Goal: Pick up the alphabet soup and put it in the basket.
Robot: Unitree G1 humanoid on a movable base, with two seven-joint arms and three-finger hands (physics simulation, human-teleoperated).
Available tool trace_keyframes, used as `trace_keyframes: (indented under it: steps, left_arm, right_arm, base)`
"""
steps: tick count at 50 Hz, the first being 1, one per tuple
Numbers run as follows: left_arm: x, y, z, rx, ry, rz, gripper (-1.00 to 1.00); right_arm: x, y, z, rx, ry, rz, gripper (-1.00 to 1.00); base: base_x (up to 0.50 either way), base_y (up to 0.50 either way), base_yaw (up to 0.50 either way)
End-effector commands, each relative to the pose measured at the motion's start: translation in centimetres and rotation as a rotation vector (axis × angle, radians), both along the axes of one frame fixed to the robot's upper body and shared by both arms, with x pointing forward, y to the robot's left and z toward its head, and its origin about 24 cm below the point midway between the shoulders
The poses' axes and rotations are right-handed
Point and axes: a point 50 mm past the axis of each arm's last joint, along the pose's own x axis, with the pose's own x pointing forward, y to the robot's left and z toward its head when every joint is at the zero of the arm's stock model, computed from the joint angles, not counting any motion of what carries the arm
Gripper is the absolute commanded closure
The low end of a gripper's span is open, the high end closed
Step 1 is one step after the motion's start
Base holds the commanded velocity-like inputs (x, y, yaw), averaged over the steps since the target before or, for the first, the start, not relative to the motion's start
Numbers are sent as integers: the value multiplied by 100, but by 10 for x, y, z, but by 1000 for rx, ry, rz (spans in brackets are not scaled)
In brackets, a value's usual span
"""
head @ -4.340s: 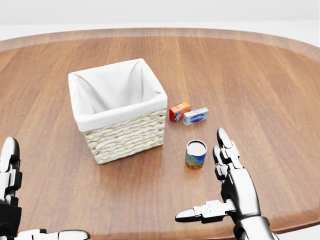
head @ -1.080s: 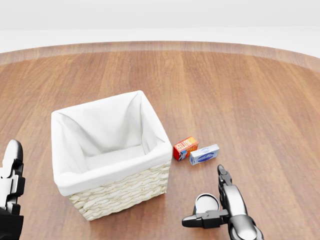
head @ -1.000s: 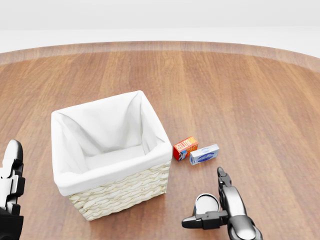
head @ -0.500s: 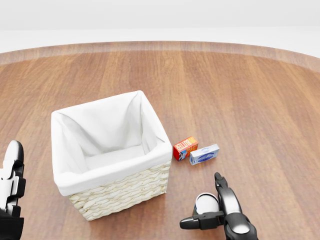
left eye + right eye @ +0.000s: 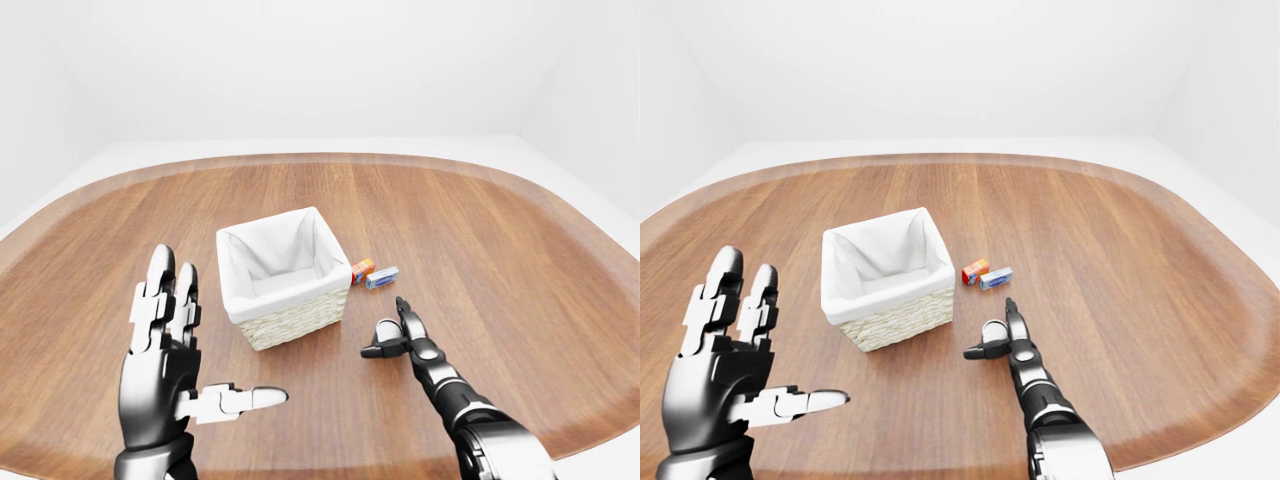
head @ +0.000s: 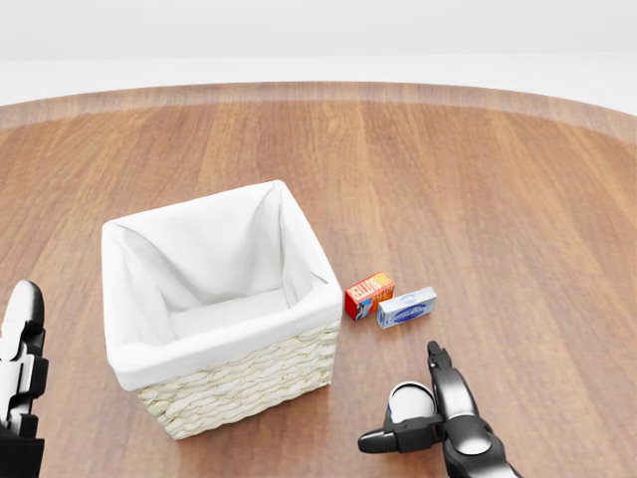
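The alphabet soup can stands upright on the wooden table, its pale lid showing from above, to the lower right of the basket. My right hand is open around it: the thumb lies across below the can and the straight fingers run along its right side. Whether they touch it I cannot tell. The wicker basket with a white cloth liner is empty. My left hand is raised and open at the lower left, holding nothing.
A small red-orange box and a blue-white box lie side by side just right of the basket, above the can. The table's near edge runs along the bottom of the eye views.
Since 4.3 s ago the camera has shifted and the right hand has come up to the can. In the last second the right hand slid slightly down in the view; the can has not moved.
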Motion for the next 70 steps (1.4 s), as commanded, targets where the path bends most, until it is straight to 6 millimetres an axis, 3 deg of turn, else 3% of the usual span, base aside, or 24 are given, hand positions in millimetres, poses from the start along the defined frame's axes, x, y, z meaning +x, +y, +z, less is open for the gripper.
trace_keyframes:
  steps: [1, 12, 23, 24, 26, 27, 53, 70]
  left_arm:
    - [-3, 0, 2, 1, -6, 0, -100]
    - [-6, 0, 2, 4, -9, -2, -100]
    - [-4, -1, 2, 5, -8, -6, -100]
    - [-5, -1, 3, 4, -9, -7, -100]
    - [-6, 0, 3, 3, -10, -8, -100]
    - [-6, 0, 3, 0, -11, -10, -100]
    - [-7, 0, 5, -1, -13, -9, -100]
    - [-5, -2, 2, 3, -6, -15, -100]
  right_arm:
    - [-25, -5, -22, -114, 110, -19, -100]
    - [-42, -6, -34, -204, 158, 5, -100]
    - [-41, -7, -33, -246, 148, 7, -100]
    - [-42, -6, -34, -249, 149, 14, -3]
    - [-42, -5, -34, -251, 150, 18, 31]
    - [-42, -5, -34, -252, 151, 22, 100]
    - [-38, -5, -32, -222, 143, 21, 100]
    - [-10, -12, -9, -116, 46, -40, 100]
  base:
    - [0, 0, 0]
    - [0, 0, 0]
    - [0, 0, 0]
    - [0, 0, 0]
    - [0, 0, 0]
    - [0, 0, 0]
    - [0, 0, 0]
    - [0, 0, 0]
